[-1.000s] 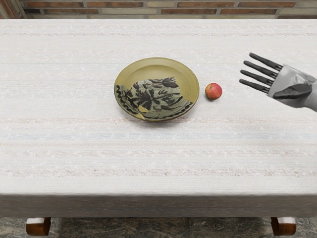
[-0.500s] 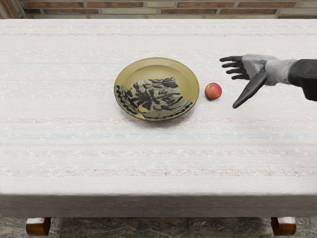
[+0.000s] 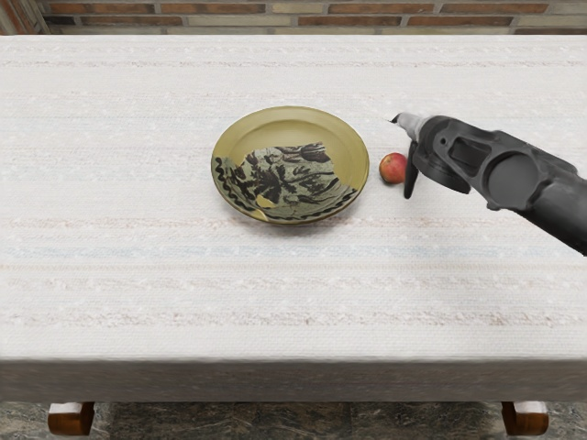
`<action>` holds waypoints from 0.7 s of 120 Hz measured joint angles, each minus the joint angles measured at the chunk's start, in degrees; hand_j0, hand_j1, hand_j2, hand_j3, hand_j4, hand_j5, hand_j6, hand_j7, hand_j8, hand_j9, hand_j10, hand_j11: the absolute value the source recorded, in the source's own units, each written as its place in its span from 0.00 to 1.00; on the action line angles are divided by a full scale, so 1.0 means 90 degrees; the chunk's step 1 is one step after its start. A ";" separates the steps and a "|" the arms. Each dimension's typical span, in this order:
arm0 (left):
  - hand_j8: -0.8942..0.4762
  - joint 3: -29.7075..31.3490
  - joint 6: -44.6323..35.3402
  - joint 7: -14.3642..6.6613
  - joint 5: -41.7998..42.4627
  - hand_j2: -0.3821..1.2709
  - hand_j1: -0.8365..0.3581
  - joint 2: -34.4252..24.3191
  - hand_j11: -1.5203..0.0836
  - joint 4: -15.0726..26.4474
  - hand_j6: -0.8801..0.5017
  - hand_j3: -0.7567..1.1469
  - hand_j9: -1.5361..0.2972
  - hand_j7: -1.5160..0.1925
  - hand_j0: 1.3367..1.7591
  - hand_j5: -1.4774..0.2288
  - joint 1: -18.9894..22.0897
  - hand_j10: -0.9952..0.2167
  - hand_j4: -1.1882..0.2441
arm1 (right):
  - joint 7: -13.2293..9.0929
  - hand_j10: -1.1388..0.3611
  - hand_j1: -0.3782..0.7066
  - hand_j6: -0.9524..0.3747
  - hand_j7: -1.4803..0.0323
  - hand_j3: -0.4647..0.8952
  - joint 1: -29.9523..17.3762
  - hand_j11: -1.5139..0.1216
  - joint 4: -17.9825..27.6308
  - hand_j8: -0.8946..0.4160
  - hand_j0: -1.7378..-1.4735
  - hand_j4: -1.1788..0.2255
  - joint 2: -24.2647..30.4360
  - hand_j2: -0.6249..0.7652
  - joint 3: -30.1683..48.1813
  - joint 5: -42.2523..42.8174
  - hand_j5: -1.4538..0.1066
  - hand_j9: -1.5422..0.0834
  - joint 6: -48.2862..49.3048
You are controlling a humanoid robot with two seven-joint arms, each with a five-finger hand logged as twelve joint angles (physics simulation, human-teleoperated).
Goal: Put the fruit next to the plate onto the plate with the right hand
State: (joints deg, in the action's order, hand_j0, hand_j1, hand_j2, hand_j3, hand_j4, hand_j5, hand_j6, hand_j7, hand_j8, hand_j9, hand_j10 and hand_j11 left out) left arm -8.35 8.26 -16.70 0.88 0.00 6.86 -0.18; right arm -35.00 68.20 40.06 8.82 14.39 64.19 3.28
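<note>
The fruit (image 3: 391, 168), small and round with red and yellowish skin, lay on the cloth just beside the right edge of the plate (image 3: 275, 126), not on it. A narrow strip of cloth showed between the fruit and the plate rim. The fruit seemed to rest on the cloth and was not lifted.

Its right side was covered by the right hand (image 3: 413, 154), which was directly at the fruit, so only the left part of the fruit could be seen. The hand was turned away from the camera and the thick wrist stood in front of most of it. For this reason I could not tell if the hand was released, clenched or grasping the fruit, nor if it really touched the fruit.

The plate was round and olive-yellow, with a dark painted pattern over its lower half. It stood flat on the table (image 3: 275, 302), a little left of the middle and in the farther half.

The right arm (image 3: 518, 176), dark grey, came in from the right edge of the picture and reached to the left, toward the fruit.

A pale cloth with faint stripes covered the whole table. Behind its far edge ran a brick wall (image 3: 275, 18). Under the front edge two wooden legs (image 3: 71, 418) showed at the corners.
</note>
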 joint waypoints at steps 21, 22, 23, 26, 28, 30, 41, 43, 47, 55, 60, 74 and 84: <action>0.65 0.0000 0.0000 0.0000 0.0000 0.23 0.98 0.0000 0.94 0.0000 0.63 0.40 0.83 0.88 0.76 0.86 0.0000 0.81 0.82 | 0.0000 0.72 0.10 0.67 0.92 0.34 -0.0081 0.87 -0.0958 0.63 0.30 0.79 -0.0509 0.44 -0.0319 -0.0170 0.88 0.90 -0.0464; 0.65 0.0000 0.0000 0.0000 0.0000 0.23 0.98 0.0000 0.94 0.0000 0.63 0.40 0.83 0.88 0.76 0.86 0.0000 0.81 0.82 | 0.0000 0.72 0.10 0.67 0.92 0.34 -0.0083 0.88 -0.0979 0.63 0.30 0.79 -0.0521 0.44 -0.0324 -0.0181 0.88 0.90 -0.0474; 0.65 0.0000 0.0000 0.0000 0.0000 0.23 0.98 0.0000 0.94 0.0000 0.63 0.40 0.83 0.88 0.76 0.86 0.0000 0.81 0.82 | 0.0000 0.72 0.10 0.67 0.92 0.34 -0.0084 0.88 -0.0998 0.63 0.30 0.79 -0.0539 0.44 -0.0329 -0.0197 0.88 0.90 -0.0483; 0.65 0.0000 0.0000 0.0000 0.0000 0.23 0.98 0.0000 0.94 0.0000 0.63 0.40 0.83 0.88 0.76 0.86 0.0000 0.81 0.82 | 0.0000 0.72 0.10 0.67 0.93 0.34 -0.0083 0.88 -0.1047 0.63 0.30 0.79 -0.0592 0.44 -0.0341 -0.0240 0.88 0.90 -0.0505; 0.65 0.0000 0.0000 0.0000 0.0000 0.23 0.98 0.0000 0.94 0.0000 0.63 0.40 0.83 0.88 0.76 0.86 0.0000 0.81 0.82 | 0.0000 0.72 0.09 0.67 0.93 0.34 -0.0076 0.88 -0.1074 0.63 0.30 0.79 -0.0629 0.44 -0.0348 -0.0262 0.88 0.90 -0.0518; 0.65 0.0000 0.0000 0.0000 0.0000 0.23 0.98 0.0000 0.94 0.0000 0.63 0.40 0.83 0.88 0.76 0.86 0.0000 0.81 0.82 | 0.0000 0.72 0.09 0.67 0.93 0.34 -0.0069 0.88 -0.1097 0.63 0.30 0.79 -0.0672 0.44 -0.0354 -0.0282 0.88 0.90 -0.0528; 0.65 0.0000 0.0000 0.0000 -0.0001 0.23 0.98 0.0000 0.94 0.0000 0.63 0.40 0.83 0.88 0.76 0.86 0.0000 0.81 0.82 | 0.0000 0.72 0.09 0.67 0.93 0.34 -0.0044 0.88 -0.1178 0.63 0.30 0.80 -0.0851 0.44 -0.0364 -0.0352 0.88 0.90 -0.0565; 0.65 0.0000 0.0000 0.0000 -0.0001 0.23 0.98 0.0000 0.94 0.0000 0.63 0.40 0.83 0.88 0.76 0.86 0.0000 0.81 0.82 | 0.0000 0.72 0.09 0.67 0.93 0.34 -0.0045 0.88 -0.1187 0.63 0.30 0.80 -0.0870 0.44 -0.0363 -0.0360 0.88 0.90 -0.0572; 0.65 0.0000 0.0000 0.0000 0.0000 0.23 0.98 0.0000 0.94 0.0000 0.63 0.40 0.83 0.88 0.76 0.86 0.0000 0.81 0.82 | 0.0000 0.72 0.09 0.67 0.93 0.34 -0.0050 0.88 -0.1202 0.63 0.30 0.80 -0.0899 0.44 -0.0363 -0.0373 0.88 0.90 -0.0604; 0.65 0.0000 0.0000 0.0000 0.0000 0.23 0.98 0.0000 0.94 0.0000 0.63 0.40 0.83 0.88 0.76 0.86 0.0000 0.81 0.82 | 0.0000 0.70 0.12 0.65 0.91 0.34 -0.0059 0.86 -0.1223 0.62 0.30 0.78 -0.0937 0.44 -0.0356 -0.0411 0.86 0.88 -0.0684; 0.65 0.0000 0.0000 0.0000 0.0000 0.23 0.98 0.0000 0.94 0.0000 0.63 0.40 0.83 0.88 0.76 0.86 0.0000 0.81 0.82 | 0.0000 0.69 0.15 0.63 0.89 0.34 -0.0059 0.84 -0.1232 0.60 0.30 0.76 -0.0951 0.43 -0.0367 -0.0488 0.84 0.86 -0.0714; 0.65 0.0000 0.0000 0.0000 -0.0001 0.23 0.98 0.0000 0.94 0.0000 0.63 0.40 0.83 0.88 0.76 0.86 0.0000 0.81 0.82 | 0.0000 0.63 0.24 0.57 0.82 0.34 -0.0065 0.77 -0.1243 0.54 0.30 0.70 -0.0970 0.42 -0.0384 -0.0605 0.77 0.80 -0.0755; 0.65 0.0000 0.0000 0.0000 0.0000 0.23 0.98 0.0000 0.94 0.0000 0.63 0.40 0.83 0.88 0.76 0.86 0.0000 0.81 0.82 | 0.0000 0.60 0.29 0.53 0.77 0.34 -0.0076 0.73 -0.1246 0.50 0.30 0.67 -0.0971 0.42 -0.0392 -0.0640 0.73 0.76 -0.0761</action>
State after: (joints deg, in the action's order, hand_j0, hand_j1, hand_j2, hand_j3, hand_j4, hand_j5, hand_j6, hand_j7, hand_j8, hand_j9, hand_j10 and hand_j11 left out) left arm -8.35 8.26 -16.70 0.88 0.00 6.86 -0.18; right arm -35.00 67.51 28.85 0.08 10.86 58.43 -3.57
